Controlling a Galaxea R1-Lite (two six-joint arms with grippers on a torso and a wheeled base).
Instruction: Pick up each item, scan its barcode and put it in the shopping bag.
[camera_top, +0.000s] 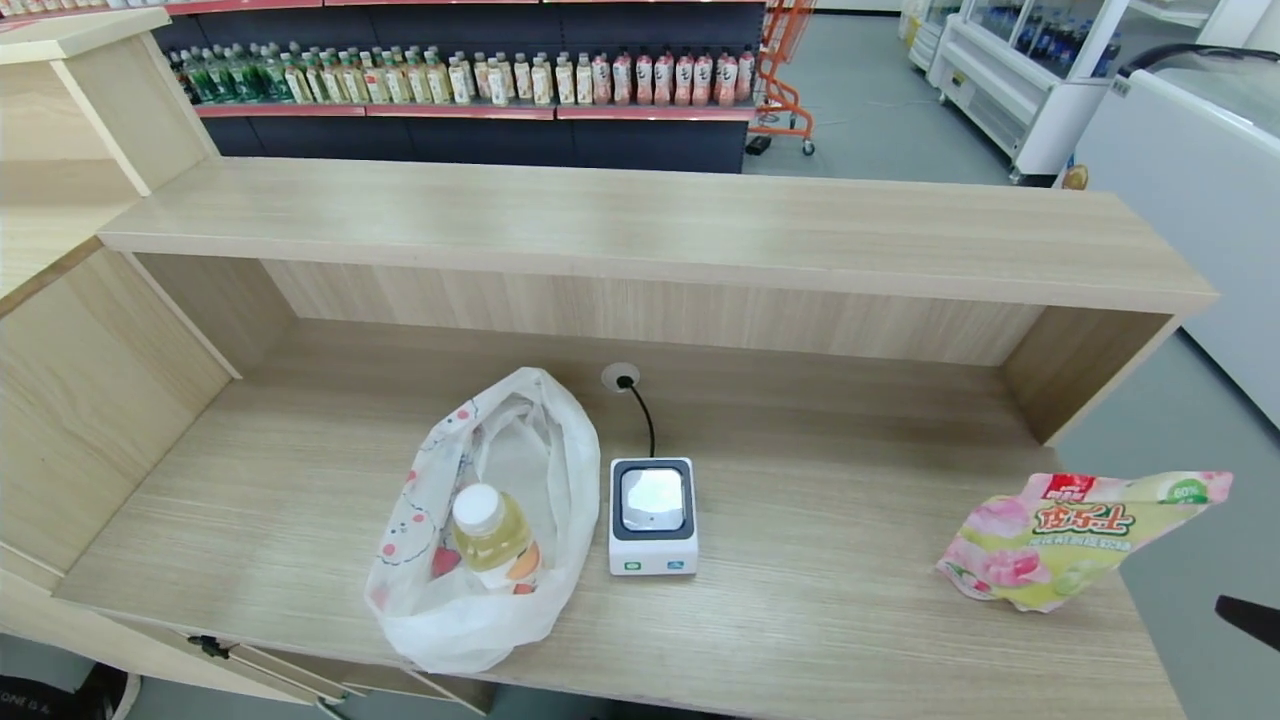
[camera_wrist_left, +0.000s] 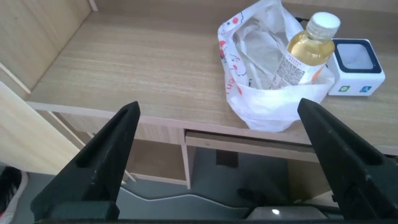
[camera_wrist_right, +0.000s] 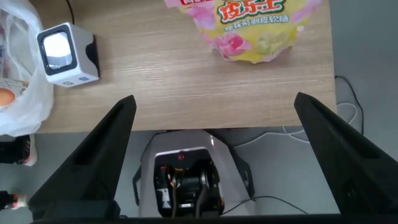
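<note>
Pale wood-grain counter (camera_top: 800, 600) is stretching across under a raised shelf. A white plastic shopping bag (camera_top: 560, 470), printed with red and pink figures, is sitting near the counter's front edge, left of centre, its mouth gaping open. A pink and green snack pouch (camera_top: 1075, 540) is standing upright at the counter's right end, well apart from the bag. The left gripper (camera_wrist_left: 219, 109) is hanging off the front edge before the bag, fingers spread wide and empty. The right gripper (camera_wrist_right: 216, 101) is hanging off the edge near the pouch, likewise wide and empty. A white barcode scanner (camera_top: 652, 515) is resting just right of the bag, window facing up. A white-capped bottle of yellow drink (camera_top: 492, 540) is leaning inside the bag. A black cable (camera_top: 645, 415) is running from the scanner into a counter hole.
</note>
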